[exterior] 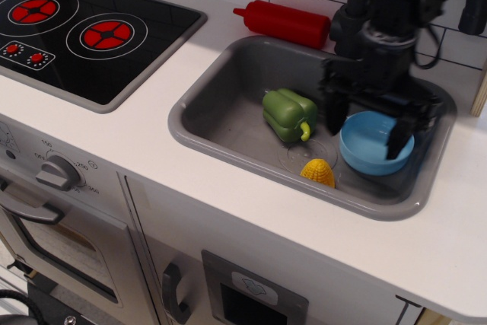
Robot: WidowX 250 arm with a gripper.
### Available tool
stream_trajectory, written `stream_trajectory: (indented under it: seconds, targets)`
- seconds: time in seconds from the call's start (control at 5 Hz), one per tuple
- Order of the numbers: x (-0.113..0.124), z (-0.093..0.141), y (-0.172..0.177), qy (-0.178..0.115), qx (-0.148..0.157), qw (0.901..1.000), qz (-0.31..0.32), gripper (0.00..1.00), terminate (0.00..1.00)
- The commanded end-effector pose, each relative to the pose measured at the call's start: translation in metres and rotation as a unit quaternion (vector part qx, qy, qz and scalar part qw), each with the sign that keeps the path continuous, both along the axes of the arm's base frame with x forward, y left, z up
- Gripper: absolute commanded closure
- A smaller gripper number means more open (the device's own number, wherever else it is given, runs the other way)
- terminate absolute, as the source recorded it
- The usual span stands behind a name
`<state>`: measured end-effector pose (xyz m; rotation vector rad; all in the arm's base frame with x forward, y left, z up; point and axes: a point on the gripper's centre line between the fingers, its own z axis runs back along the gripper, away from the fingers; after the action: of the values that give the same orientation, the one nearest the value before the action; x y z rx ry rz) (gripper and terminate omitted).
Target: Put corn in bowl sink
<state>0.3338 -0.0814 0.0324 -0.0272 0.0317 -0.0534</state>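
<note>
The yellow corn (318, 172) lies on the floor of the grey sink (228, 112), near its front wall. The light-blue bowl (369, 147) stands just right of the corn, at the sink's right side. My black gripper (367, 125) hangs open over the bowl, one finger at the bowl's left rim and the other over its right part. It holds nothing. The corn is below and left of the gripper, apart from it.
A green bell pepper (289, 114) lies in the sink left of the bowl. A red ketchup bottle (287, 23) lies on the counter behind the sink. A black stovetop (84, 32) with red rings is at the left. White tiled wall behind.
</note>
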Motion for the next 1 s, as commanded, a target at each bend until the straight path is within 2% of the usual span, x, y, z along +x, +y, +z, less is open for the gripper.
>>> stream_trajectory:
  seconds: [0.0, 0.2, 0.6, 0.8]
  targets:
    - [-0.014, 0.016, 0.021, -0.041, 0.014, 0.999, -0.004, 0.0, 0.0]
    - [-0.008, 0.009, 0.03, -0.056, 0.028, 0.998, -0.01, 0.0, 0.0]
    - [-0.004, -0.007, 0.026, -0.076, 0.002, 0.9966, 0.031, 0.0, 0.0]
    - [-0.005, -0.018, 0.03, -0.072, 0.02, 0.9968, 0.027, 0.0, 0.0]
